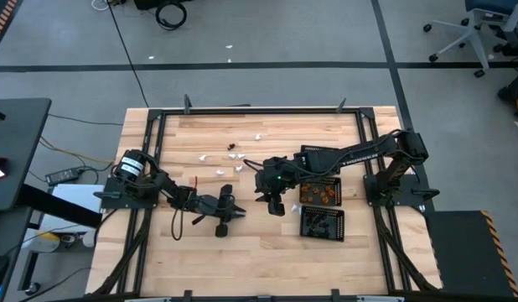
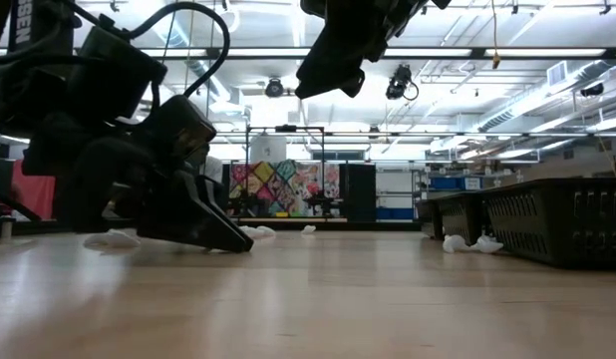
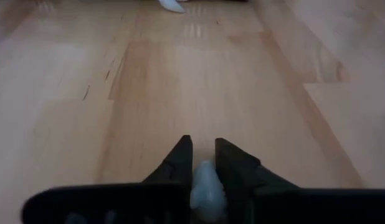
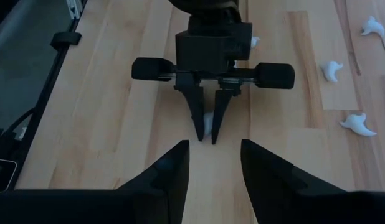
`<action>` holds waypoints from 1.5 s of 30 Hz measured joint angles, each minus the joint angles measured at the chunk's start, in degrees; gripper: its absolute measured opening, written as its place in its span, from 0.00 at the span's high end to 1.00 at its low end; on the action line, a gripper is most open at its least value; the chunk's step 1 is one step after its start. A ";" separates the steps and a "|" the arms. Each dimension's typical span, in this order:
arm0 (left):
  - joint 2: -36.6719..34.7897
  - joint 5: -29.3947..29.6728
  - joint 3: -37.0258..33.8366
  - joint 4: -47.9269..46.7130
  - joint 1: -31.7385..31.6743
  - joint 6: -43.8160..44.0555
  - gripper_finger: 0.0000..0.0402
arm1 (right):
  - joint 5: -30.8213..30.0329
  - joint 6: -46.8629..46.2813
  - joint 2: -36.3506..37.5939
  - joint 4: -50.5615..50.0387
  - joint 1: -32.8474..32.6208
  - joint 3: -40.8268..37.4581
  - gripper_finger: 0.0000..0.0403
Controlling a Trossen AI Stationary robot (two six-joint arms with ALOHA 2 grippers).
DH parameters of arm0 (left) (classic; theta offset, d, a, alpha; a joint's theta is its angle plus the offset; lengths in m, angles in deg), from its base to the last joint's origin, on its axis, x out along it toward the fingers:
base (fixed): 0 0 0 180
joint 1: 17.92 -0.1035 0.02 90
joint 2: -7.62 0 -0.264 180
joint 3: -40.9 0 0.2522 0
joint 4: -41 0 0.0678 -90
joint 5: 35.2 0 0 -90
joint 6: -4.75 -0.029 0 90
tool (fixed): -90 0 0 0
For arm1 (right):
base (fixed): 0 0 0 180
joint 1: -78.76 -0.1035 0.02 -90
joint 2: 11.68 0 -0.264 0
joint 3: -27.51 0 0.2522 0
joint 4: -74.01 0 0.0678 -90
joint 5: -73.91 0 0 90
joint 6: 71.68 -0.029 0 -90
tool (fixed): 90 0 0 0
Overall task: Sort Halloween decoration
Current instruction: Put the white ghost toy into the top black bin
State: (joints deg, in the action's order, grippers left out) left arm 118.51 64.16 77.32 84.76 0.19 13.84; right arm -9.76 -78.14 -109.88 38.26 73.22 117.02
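Observation:
My left gripper point(image 1: 240, 211) lies low over the table's middle, pointing toward the right edge, and is shut on a small white trinket point(image 3: 205, 180). My right gripper point(image 4: 214, 163) hangs open above the table point(image 1: 273, 201), facing the left gripper point(image 4: 208, 127) with a gap between them. Several white trinkets point(image 1: 221, 170) lie loose on the wood toward the far edge, beside a dark one point(image 1: 234, 153). More white ones show in the right wrist view point(image 4: 357, 124). Orange trinkets sit in one mesh tray point(image 1: 320, 193). My left gripper pinches the white trinket point(image 4: 207, 122) between its two fingers point(image 3: 180, 163), which come in low and slanting down from the table's left. The trinket sits between the fingers short of their tips. The fingertips point(image 2: 243, 244) are at the table surface.
Three black mesh trays stand at the table's right: one with orange pieces point(image 1: 334, 183), one nearer point(image 1: 323, 223), one under the right arm point(image 1: 313, 155). In the low view the trays point(image 2: 557, 214) rise at the right with white trinkets point(image 2: 467, 242) before them. Bare wood lies along the near edge.

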 joint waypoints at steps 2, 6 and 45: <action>0.00 -0.10 -0.02 0.16 0.00 0.61 0.91 | 0.02 0.00 0.00 0.01 0.00 0.00 0.63; 0.00 -0.49 -0.12 0.68 -0.33 1.43 0.92 | 0.02 0.00 0.00 -0.01 0.00 0.00 0.63; 4.81 -6.95 38.72 -26.50 -18.57 -5.95 0.91 | -18.84 -6.77 28.79 -20.13 3.02 0.02 0.63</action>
State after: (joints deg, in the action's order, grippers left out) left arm 123.32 57.21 116.04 58.26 -18.38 7.89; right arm -28.59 -84.91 -81.08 18.14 76.24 117.04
